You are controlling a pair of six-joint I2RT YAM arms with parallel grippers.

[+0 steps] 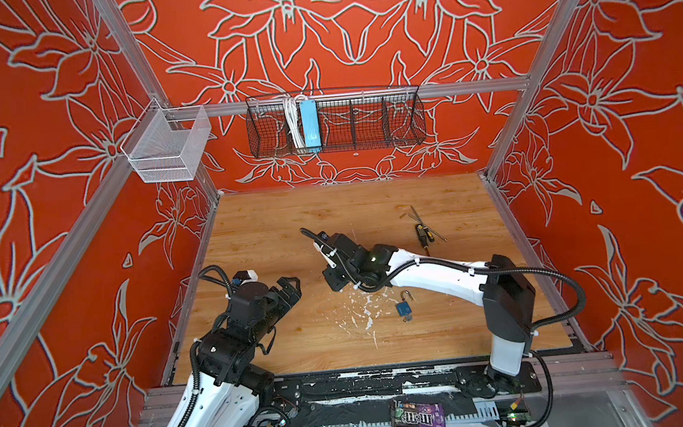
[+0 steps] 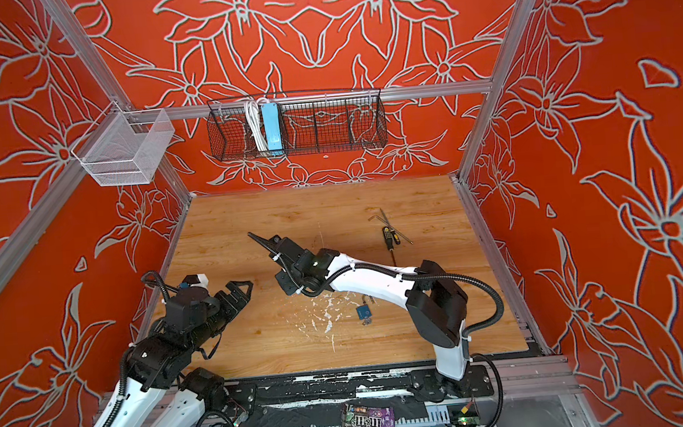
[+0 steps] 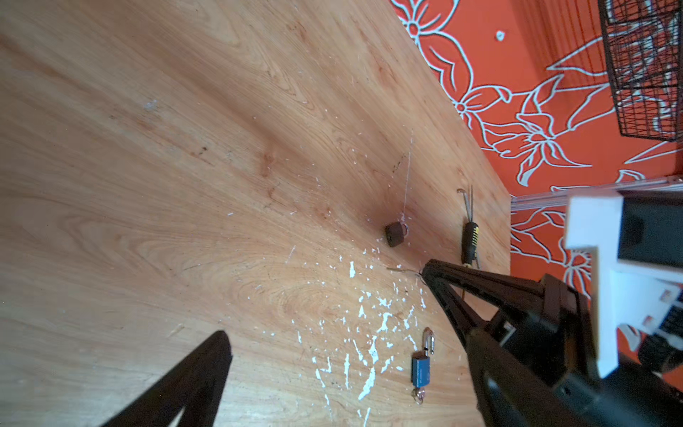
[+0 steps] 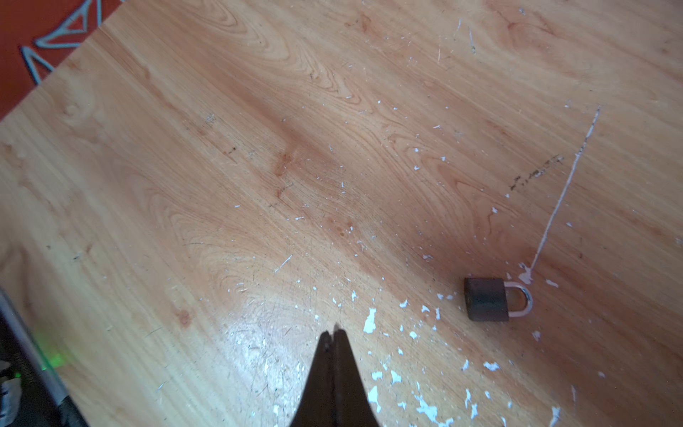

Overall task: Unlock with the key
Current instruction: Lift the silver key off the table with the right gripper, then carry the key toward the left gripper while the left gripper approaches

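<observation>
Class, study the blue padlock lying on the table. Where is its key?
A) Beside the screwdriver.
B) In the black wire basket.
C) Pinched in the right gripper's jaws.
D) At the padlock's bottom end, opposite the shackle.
D: the key sticks out of the bottom end of the blue padlock.
</observation>
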